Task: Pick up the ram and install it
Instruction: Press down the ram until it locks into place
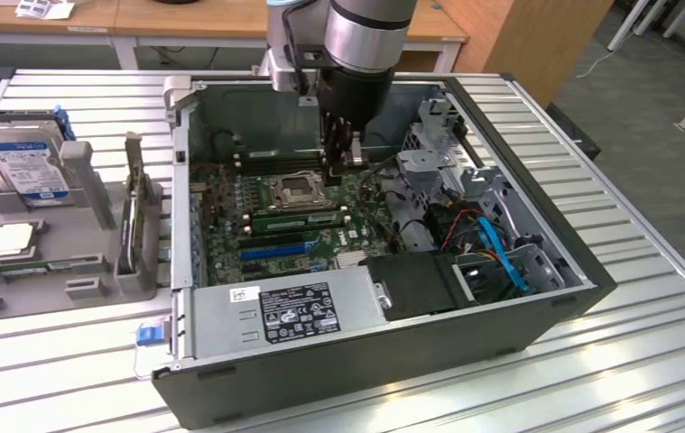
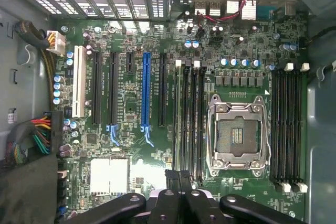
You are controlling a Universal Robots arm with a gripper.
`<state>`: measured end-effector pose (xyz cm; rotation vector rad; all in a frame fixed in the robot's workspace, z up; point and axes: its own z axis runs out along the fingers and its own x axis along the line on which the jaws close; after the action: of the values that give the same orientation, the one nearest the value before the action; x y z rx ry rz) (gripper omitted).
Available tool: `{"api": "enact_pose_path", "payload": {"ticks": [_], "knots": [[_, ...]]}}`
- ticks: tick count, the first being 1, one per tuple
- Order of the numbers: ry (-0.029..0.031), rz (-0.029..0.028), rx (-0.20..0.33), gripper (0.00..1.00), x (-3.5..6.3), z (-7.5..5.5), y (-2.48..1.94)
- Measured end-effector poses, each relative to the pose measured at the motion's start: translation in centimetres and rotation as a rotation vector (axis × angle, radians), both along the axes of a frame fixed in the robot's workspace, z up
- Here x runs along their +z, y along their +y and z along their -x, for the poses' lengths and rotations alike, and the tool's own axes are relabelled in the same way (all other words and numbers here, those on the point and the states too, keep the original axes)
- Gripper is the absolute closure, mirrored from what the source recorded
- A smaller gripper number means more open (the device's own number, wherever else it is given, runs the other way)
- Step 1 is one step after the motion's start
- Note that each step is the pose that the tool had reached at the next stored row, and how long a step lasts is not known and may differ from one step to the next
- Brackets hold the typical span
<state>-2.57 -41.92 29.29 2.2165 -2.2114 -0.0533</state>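
Observation:
The ram (image 1: 300,217) is a long green stick lying in a memory slot just beside the CPU socket (image 1: 294,189) on the motherboard inside the open computer case. In the wrist view the ram (image 2: 183,119) shows edge-on as a thin strip between the black slots. My gripper (image 1: 345,161) hangs inside the case above the board. In the wrist view my gripper (image 2: 178,178) is shut with its fingers pressed together and nothing between them, over one end of the slot row. I cannot tell whether the fingertips touch the ram.
The case walls (image 1: 523,135) enclose the board. A power supply (image 1: 300,311), a drive cage (image 1: 439,153) and blue cables (image 1: 504,257) crowd the exterior view's right and front. On the left, a grey stand (image 1: 89,194) holds a hard drive (image 1: 23,162) and a CPU chip (image 1: 11,239).

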Motion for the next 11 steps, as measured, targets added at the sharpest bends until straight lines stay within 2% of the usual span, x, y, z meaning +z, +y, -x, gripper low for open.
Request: {"api": "enact_pose_path", "payload": {"ticks": [5, 7, 11], "knots": [[0.0000, 0.0000, 0.000, 0.90, 0.00, -0.07, 0.00], [0.0012, -0.0014, 0.000, 0.90, -0.01, -0.80, -0.01], [0.0011, -0.0014, 0.000, 0.90, -0.78, -0.95, 0.00]]}}
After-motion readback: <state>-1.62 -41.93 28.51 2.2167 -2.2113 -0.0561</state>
